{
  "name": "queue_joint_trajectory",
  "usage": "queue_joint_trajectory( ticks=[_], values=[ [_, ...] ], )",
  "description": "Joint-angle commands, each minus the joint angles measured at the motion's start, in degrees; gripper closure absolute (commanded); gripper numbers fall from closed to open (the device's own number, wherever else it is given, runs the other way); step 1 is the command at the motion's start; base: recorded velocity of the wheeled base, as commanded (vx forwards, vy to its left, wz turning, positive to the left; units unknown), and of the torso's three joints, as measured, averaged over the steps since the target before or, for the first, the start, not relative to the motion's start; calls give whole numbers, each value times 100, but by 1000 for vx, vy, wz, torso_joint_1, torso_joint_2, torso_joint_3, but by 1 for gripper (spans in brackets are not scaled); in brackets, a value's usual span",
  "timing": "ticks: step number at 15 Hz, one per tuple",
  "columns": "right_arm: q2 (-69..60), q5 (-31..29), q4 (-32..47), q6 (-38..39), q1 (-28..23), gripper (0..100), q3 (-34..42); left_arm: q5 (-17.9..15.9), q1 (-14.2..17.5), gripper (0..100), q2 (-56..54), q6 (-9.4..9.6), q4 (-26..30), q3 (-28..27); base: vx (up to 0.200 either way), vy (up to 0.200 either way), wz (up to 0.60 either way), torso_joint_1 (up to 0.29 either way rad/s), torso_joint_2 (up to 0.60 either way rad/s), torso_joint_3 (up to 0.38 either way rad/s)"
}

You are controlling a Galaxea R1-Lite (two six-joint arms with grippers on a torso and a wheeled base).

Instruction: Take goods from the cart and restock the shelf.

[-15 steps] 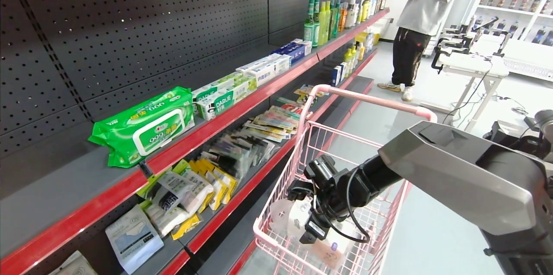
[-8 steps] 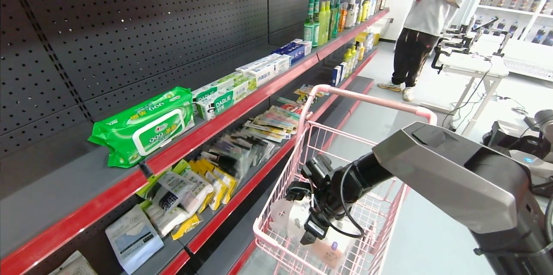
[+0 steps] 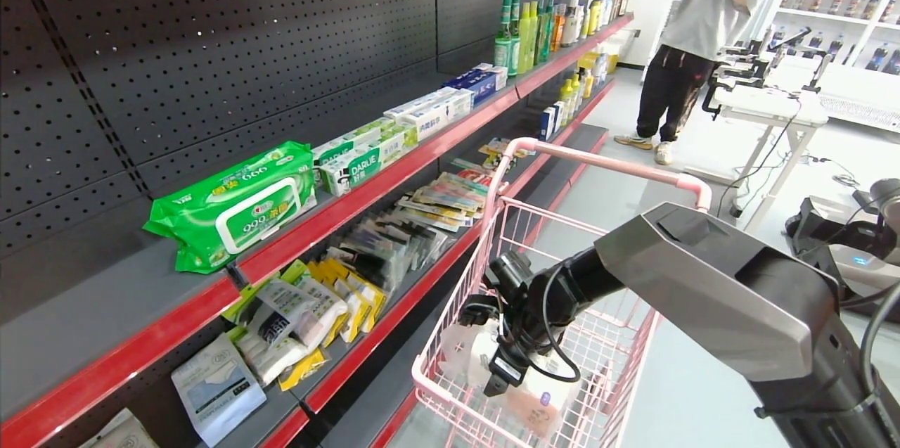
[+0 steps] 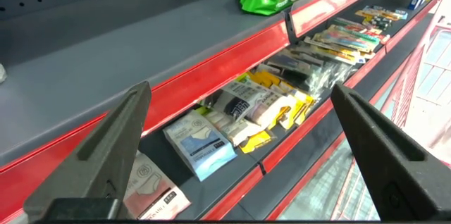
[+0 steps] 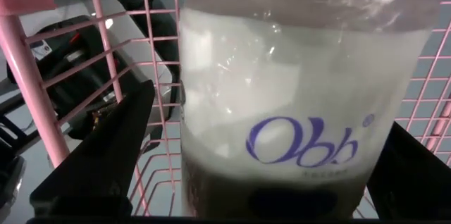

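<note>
The pink wire cart (image 3: 590, 161) stands beside the shelf with white plastic-wrapped packs (image 3: 457, 349) in its basket. My right gripper (image 3: 494, 372) is down inside the basket, over the packs. In the right wrist view a white pack with blue print (image 5: 282, 97) lies between the wide-apart fingers (image 5: 106, 153) of the right gripper (image 5: 271, 111), which stands open around it. My left gripper (image 4: 239, 90) is open and holds nothing, facing the bare grey upper shelf board (image 4: 106, 55).
A green wipes pack (image 3: 235, 205) and toothpaste boxes (image 3: 365, 152) lie on the upper shelf, bottles (image 3: 524, 33) farther along. The lower shelf (image 3: 316, 307) holds several packets. The grey board (image 3: 91, 307) left of the wipes is free.
My right arm has shifted a little to the left and lower inside the cart basket. The goods on the shelf have not moved.
</note>
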Motion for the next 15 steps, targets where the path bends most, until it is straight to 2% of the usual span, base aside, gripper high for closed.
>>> queue_joint_trajectory(
  ticks=[1,6,8,15],
  values=[
    [44,-7,35,-47,4,0,-76,4,3,0,5,0,-2,0,0,0,0,0,0,0],
    [70,-42,35,-73,-5,0,-93,4,3,0,5,0,-2,0,0,0,0,-13,32,22],
    [79,-332,35,-73,-31,0,-111,4,3,0,5,0,-2,0,0,0,0,-80,186,115],
    [105,-622,35,-275,-92,0,-199,-4,3,0,5,9,-2,0,0,0,0,-2,7,5]
  ],
)
